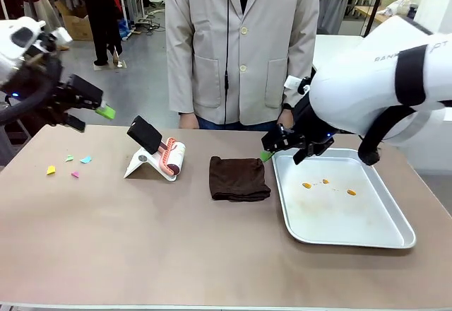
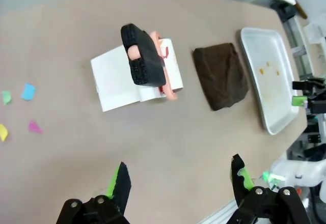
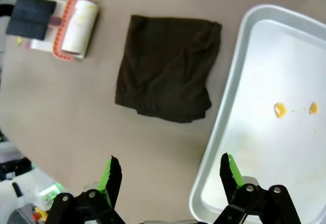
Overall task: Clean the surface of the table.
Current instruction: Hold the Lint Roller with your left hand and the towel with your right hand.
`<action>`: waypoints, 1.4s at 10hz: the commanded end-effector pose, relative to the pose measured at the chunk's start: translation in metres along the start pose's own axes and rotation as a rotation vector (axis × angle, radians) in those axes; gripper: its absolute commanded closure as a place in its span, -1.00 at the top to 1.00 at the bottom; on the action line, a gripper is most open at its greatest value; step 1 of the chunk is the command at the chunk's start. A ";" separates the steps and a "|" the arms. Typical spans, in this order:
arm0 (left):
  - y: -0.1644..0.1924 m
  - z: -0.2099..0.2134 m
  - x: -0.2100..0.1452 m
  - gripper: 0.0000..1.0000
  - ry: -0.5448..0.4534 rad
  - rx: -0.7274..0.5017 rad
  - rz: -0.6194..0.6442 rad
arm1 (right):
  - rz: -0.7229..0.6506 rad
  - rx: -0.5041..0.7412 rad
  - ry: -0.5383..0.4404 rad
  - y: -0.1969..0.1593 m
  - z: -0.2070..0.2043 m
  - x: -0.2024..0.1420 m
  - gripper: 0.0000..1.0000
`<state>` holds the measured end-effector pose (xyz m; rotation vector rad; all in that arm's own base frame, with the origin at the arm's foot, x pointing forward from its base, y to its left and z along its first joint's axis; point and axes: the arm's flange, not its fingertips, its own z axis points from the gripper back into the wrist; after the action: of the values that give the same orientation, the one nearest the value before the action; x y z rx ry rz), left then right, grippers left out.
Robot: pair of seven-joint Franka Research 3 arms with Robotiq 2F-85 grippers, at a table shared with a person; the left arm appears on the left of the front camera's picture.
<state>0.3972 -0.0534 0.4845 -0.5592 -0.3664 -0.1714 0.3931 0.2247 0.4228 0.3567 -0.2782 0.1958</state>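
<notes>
Both claws stand spread wide and empty, touching nothing: the left gripper [image 2: 178,175] hangs over the brownish table [image 1: 141,247] that stretches toward the person, and the right gripper [image 3: 169,168] hangs between the dark cloth [image 3: 165,74] and the tray [image 3: 285,61].

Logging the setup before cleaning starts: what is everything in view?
table: one, brownish-taupe, spanning the view
paper scraps: four, yellow, green, blue, pink, table's left
lint roller: one, white roll, black handle, left of centre
cloth: one, dark brown, folded, centre
tray: one, silver, right
spots: three, orange, in tray
person: one, beige jacket, far side
left gripper: open, above table's left
right gripper: open, above tray's left edge
</notes>
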 end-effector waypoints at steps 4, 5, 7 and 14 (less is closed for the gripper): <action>0.000 0.000 0.000 1.00 0.000 0.000 0.000 | 0.016 0.011 -0.014 0.004 0.004 -0.004 1.00; 0.004 -0.004 0.006 1.00 0.034 0.011 0.001 | 0.008 0.017 0.003 0.003 0.001 -0.001 1.00; -0.003 -0.015 0.026 1.00 0.040 0.000 0.043 | 0.001 0.019 0.003 0.019 -0.007 0.020 1.00; 0.010 -0.060 0.084 1.00 0.100 0.034 0.165 | -0.100 -0.178 0.126 0.097 -0.093 0.102 1.00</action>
<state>0.4866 -0.0777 0.4602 -0.5624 -0.2343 -0.0768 0.4779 0.3403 0.3931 0.2271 -0.1675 0.1279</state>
